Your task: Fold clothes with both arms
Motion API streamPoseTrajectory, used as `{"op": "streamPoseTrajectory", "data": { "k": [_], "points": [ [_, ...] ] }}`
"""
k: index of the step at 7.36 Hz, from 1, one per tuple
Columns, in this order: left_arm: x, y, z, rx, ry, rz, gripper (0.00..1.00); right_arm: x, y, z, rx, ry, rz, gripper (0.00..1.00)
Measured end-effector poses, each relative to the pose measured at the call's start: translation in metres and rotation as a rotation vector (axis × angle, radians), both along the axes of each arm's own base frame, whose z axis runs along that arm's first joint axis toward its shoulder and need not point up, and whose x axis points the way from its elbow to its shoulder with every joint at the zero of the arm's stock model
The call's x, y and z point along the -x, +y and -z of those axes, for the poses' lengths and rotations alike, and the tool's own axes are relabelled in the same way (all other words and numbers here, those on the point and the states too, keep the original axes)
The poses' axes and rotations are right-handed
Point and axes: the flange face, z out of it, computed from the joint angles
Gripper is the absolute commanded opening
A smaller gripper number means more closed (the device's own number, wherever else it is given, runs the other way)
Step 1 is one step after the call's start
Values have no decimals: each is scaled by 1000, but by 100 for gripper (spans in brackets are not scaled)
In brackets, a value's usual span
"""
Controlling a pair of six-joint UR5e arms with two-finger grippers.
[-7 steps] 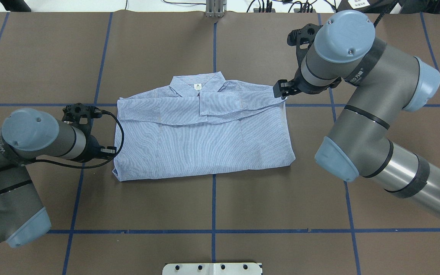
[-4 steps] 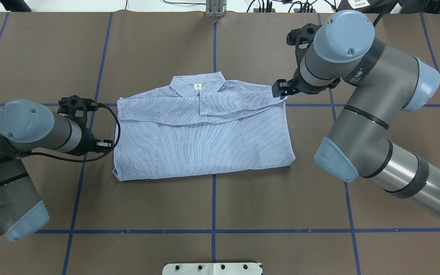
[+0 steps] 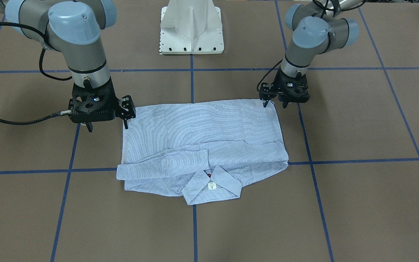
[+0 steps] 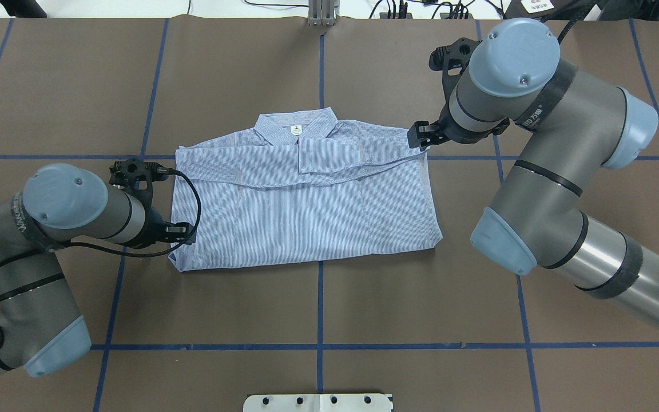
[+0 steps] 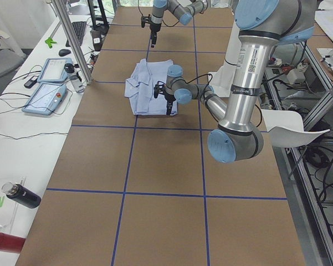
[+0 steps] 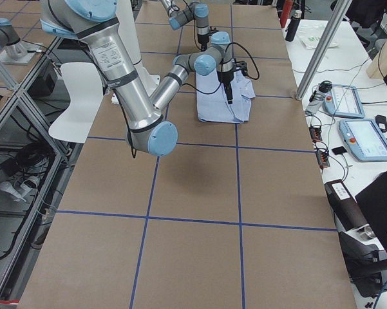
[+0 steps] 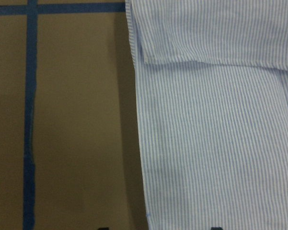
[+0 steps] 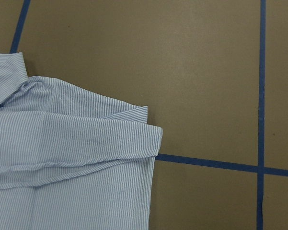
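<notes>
Nearest the robot, past the white pedestal base (image 3: 191, 32), a wide strip of brown table (image 4: 421, 297) shows before the hem of the one shirt (image 4: 306, 212). The shirt lies flat at the table's middle, folded to a rough rectangle with its hem toward the robot, and table surface shows along all four of its edges. At the near-left hem corner the left gripper (image 3: 275, 105) points straight down and sits low, fingers spread, one over cloth and one over table; whether they touch I cannot tell. The left arm (image 4: 66, 206) is bent at the elbow and reaches in from the side. Farther out, the right gripper (image 3: 107, 127) hangs above the shirt's right edge by the shoulder fold, pointing down, fingers spread wide, apart from the cloth. The right arm (image 4: 541, 154) arches high over the table. At the far edge lies the collar (image 4: 295, 121) with its white label (image 4: 295, 130). Two arms, two grippers, one shirt
</notes>
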Motion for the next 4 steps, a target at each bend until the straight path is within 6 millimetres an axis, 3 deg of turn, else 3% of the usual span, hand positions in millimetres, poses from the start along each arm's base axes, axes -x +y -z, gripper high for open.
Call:
{"op": "streamPoseTrajectory", "data": {
  "k": [1,4],
  "points": [
    [-6,5,-1,8,-5,-8,59,1,1,0,2,-2,-1,100],
    [-12,10,-8,23,-28,-16,56,4,3,1,3,-3,1,100]
  ]
}}
